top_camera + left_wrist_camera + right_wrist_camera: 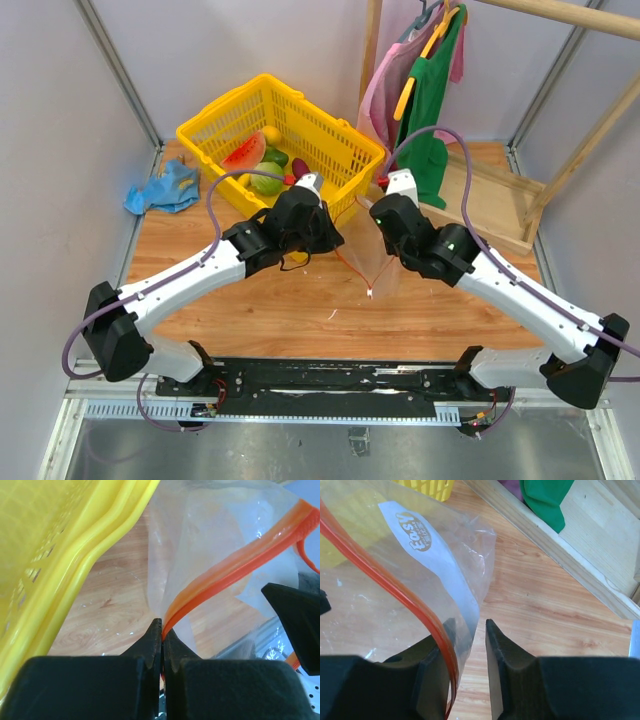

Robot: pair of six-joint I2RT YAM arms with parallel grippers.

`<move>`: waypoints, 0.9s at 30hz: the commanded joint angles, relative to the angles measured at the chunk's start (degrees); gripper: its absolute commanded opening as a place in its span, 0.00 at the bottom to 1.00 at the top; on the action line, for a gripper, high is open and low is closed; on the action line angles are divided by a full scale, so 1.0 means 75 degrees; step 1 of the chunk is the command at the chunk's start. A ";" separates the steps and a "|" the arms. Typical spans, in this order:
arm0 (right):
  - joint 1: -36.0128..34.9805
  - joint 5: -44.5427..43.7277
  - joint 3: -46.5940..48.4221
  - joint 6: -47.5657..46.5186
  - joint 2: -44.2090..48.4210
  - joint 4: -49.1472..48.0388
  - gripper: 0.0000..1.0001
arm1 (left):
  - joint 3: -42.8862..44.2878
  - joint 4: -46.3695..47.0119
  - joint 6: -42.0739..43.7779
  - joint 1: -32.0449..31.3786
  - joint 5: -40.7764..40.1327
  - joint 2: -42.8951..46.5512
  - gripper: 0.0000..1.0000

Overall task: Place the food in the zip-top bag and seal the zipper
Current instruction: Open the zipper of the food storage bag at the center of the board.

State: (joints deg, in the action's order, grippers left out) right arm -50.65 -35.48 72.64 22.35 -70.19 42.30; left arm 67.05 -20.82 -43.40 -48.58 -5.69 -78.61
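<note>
The clear zip-top bag (366,258) hangs between my two grippers above the wooden table. Its red-orange zipper (240,565) runs up and to the right from my left gripper (162,626), which is shut on the strip partway along. My right gripper (470,623) is open; the bag (395,580) and its zipper (380,575) drape over its left finger, not pinched. In the top view the left gripper (322,215) and right gripper (380,215) sit just in front of the basket. The food lies in the basket: watermelon wedge (245,152), green melon (266,183), yellow fruit (271,134), purple piece (298,170), small green piece (275,157).
The yellow basket (330,135) stands at the back centre, close to the left gripper (60,555). A blue cloth (163,188) lies at the back left. A wooden rack base (495,195) with hanging green (430,110) and pink clothes stands at the back right.
</note>
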 commanded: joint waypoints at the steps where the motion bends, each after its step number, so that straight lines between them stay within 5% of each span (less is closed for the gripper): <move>1: -0.0102 -0.0160 0.0168 -0.0209 0.0260 0.0695 0.26 | 0.0107 -0.0236 0.0223 -0.0027 -0.0174 0.0137 0.01; 8: 0.0565 -0.0317 0.0308 -0.0559 0.0232 0.1276 0.01 | 0.0298 -0.1083 0.0506 -0.0027 -0.0577 0.0196 0.00; 20: 0.1012 0.1730 0.0044 -0.1588 0.0477 0.0261 0.01 | 0.0531 -0.1062 0.0718 -0.0027 0.0125 -0.0118 0.01; 27: 0.1011 0.1622 0.0066 -0.1714 0.0388 0.0075 0.01 | 0.0527 -0.0201 0.0607 -0.0027 0.0393 -0.0040 0.27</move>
State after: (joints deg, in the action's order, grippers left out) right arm -44.36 -22.94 72.69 11.29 -67.61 44.16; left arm 69.23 -27.27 -39.07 -48.99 -4.40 -79.13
